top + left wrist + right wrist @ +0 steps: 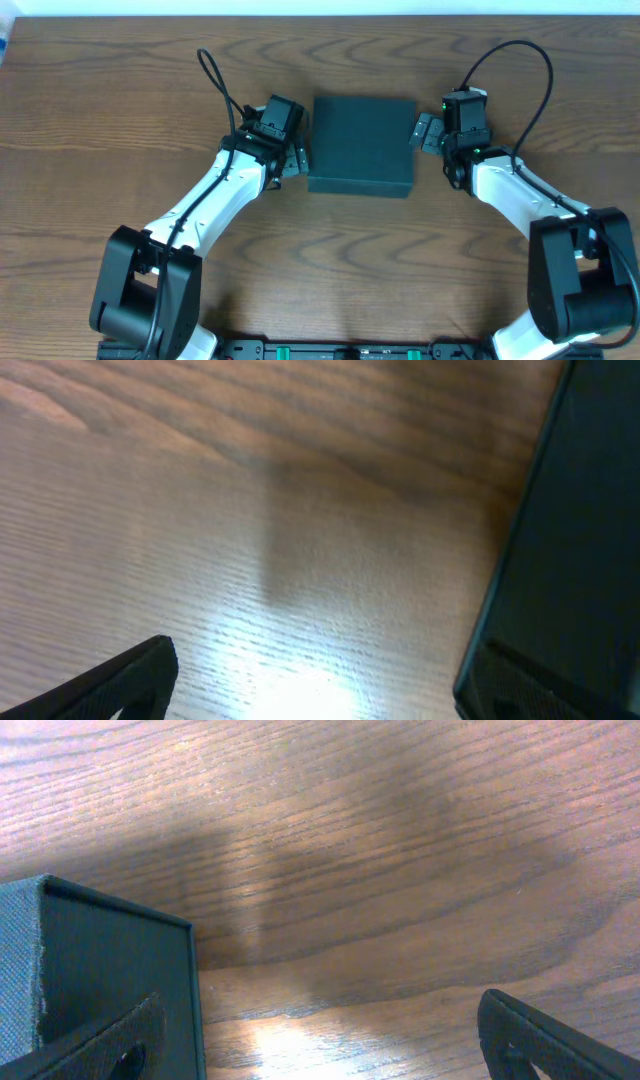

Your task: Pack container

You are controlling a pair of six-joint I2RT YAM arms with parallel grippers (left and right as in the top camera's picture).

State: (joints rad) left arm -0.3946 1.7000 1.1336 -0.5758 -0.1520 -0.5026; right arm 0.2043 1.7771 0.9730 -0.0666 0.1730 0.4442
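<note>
Closed dark teal-black container (361, 144) at the table's (330, 270) centre, lid down flat, nothing visible of any contents or snack packets. Long axis roughly left to right across the table, though the box looks near square from overhead, so hard to call with confidence. Left gripper (297, 155) just beside the box's left wall, near its front corner, jaws spread wide and grasping nothing; in the left wrist view only bare wood grain between one dark fingertip (130, 675) and the box wall at the right edge. Right gripper (425, 133) just beside the right wall, towards the far half, likewise spread and empty; in the right wrist view the box's corner (100, 970) ahead of the left fingertip, open wood beyond. Box lying directly between the two grippers, inward from each, both about equally near; whether either finger actually touches the card, impossible to tell. Judged from this: either a two-sided squeeze or a lid lift likely next, needing a move inward from both sides. Hinge side of the lid not discernible here.
</note>
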